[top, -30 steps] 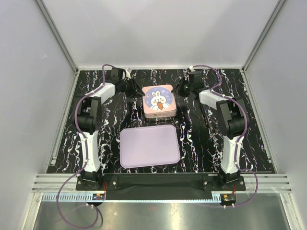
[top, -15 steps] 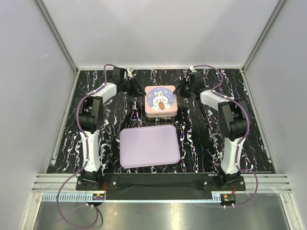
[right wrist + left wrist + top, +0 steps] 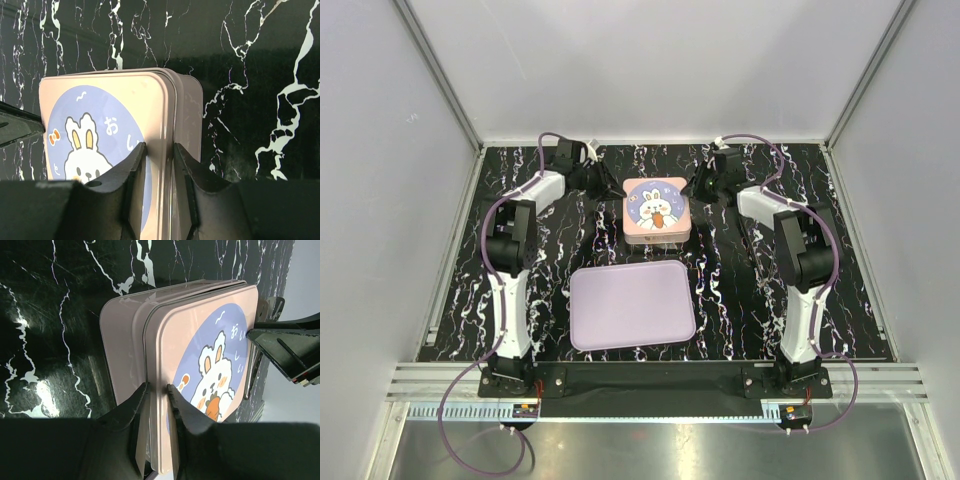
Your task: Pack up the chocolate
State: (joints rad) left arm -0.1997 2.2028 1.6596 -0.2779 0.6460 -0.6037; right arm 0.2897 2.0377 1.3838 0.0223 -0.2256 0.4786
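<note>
On opposite edges of the tin lid (image 3: 200,340), left fingers (image 3: 127,425) and right fingers (image 3: 131,185) seemingly pinch its rim (hidden overhead).

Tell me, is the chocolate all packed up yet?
Probably nearly. No chocolate shows, and the purple tray is bare. The left gripper and right gripper each pinch the bunny lid sitting on the pink tin. Left: still pinching. The tin's inside is hidden.

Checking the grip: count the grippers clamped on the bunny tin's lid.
2. The left gripper pinches the lid at its left edge; the right gripper pinches the opposite edge. Neither is hidden.
</note>
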